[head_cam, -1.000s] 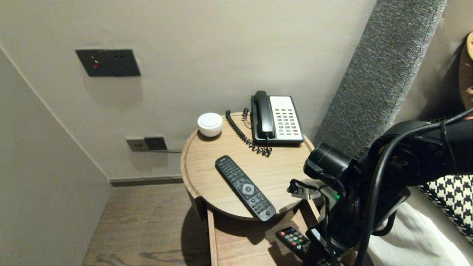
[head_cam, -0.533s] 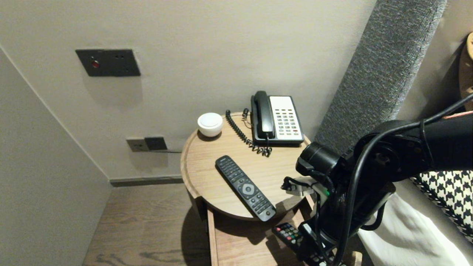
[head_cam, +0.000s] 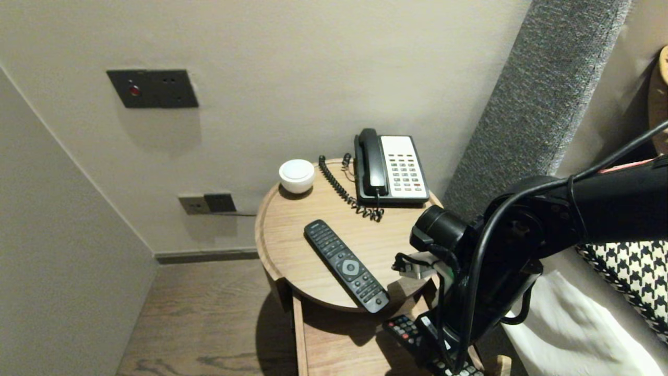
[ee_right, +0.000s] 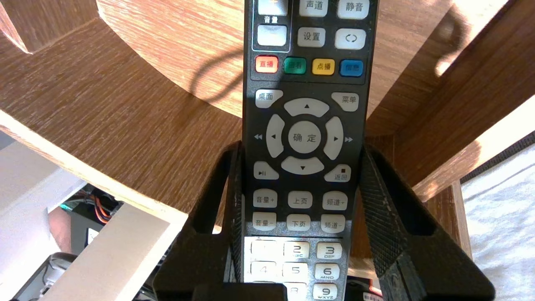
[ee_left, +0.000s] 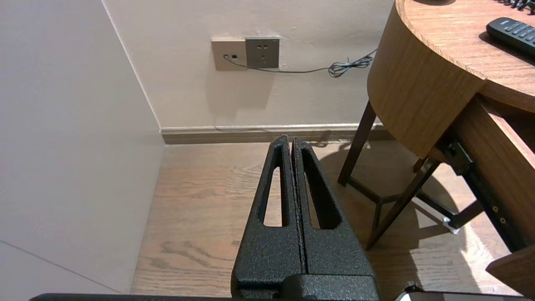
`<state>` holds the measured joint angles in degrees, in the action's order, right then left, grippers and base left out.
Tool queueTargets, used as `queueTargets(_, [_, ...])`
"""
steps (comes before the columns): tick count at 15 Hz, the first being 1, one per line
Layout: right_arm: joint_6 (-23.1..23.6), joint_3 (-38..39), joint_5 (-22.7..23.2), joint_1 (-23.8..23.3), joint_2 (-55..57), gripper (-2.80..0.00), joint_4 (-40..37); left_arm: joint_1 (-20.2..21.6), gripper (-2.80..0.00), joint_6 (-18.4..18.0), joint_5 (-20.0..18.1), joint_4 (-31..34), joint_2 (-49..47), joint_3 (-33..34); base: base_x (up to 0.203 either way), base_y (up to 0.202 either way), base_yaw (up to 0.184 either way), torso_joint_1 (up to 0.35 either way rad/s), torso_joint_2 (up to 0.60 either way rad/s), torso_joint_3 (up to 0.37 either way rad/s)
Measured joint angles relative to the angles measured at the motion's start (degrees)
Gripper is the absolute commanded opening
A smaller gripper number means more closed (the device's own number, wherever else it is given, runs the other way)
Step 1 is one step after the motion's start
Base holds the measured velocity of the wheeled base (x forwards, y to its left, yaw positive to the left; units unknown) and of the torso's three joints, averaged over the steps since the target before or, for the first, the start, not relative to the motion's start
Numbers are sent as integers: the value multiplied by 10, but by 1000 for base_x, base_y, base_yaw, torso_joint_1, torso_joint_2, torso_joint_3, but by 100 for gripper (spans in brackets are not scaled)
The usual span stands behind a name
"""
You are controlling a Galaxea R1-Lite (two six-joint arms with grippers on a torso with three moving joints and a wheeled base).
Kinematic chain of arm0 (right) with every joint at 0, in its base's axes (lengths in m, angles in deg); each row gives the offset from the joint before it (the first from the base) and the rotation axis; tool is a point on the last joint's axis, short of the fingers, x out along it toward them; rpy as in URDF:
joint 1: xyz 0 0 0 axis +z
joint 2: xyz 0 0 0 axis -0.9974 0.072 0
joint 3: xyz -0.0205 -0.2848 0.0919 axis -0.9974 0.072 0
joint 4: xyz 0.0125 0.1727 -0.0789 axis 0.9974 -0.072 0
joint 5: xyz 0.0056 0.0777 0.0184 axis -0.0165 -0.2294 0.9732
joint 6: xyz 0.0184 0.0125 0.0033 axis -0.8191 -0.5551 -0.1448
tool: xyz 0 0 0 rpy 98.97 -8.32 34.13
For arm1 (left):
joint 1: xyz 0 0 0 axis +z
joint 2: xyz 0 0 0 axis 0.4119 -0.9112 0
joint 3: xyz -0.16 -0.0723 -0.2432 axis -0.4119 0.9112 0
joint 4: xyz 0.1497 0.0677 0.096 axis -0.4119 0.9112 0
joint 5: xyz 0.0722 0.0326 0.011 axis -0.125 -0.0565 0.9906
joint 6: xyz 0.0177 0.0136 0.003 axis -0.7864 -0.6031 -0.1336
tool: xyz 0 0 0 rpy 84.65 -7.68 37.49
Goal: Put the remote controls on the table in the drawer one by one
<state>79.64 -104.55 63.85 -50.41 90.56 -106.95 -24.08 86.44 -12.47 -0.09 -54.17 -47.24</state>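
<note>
Grip on the keyed remote [ee_right: 307, 83] by the right end effector [ee_right: 301, 159], at the near right of the desk [head_cam: 282, 235].
Half-open fingers [ee_right: 376, 200] clamp the keyed remote's two long edges around its arrow pad, with the number keys toward the wrist and the coloured keys pointing away. It hangs just below the desk's near right rim, over the right part of the pulled-out drawer [head_cam: 334, 344]; whether it touches the drawer floor cannot be told. The right arm's dark bulk covers the desk's right edge and stands between it and the bed [head_cam: 574, 334]. On the desk lie a long remote [head_cam: 346, 265] near the front, a phone [head_cam: 391, 167] with its coiled cord [head_cam: 347, 196] at the far right, and a white bowl [head_cam: 296, 175] to the left of the phone. The left end effector [ee_left: 292, 144] is pressed shut, parked low at the left above the floor [ee_left: 200, 209].
</note>
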Motion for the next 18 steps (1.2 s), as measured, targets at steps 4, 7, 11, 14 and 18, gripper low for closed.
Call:
queueTargets(4, [-6,-2,-4,1,5,-280,11,0,-280,0,0,0,0,0,0,0,0,0,0,0])
queueTargets(7, [-6,1,-6,3,5,-280,19,0,-280,0,0,0,0,0,0,0,0,0,0,0])
queueTargets(11, [-8,-3,-13,6,5,-280,27,0,-280,0,0,0,0,0,0,0,0,0,0,0])
queueTargets(14, [-8,3,-38,9,8,-280,48,0,-280,0,0,0,0,0,0,0,0,0,0,0])
queueTargets(18, [-8,10,-44,17,9,-280,58,0,-280,0,0,0,0,0,0,0,0,0,0,0])
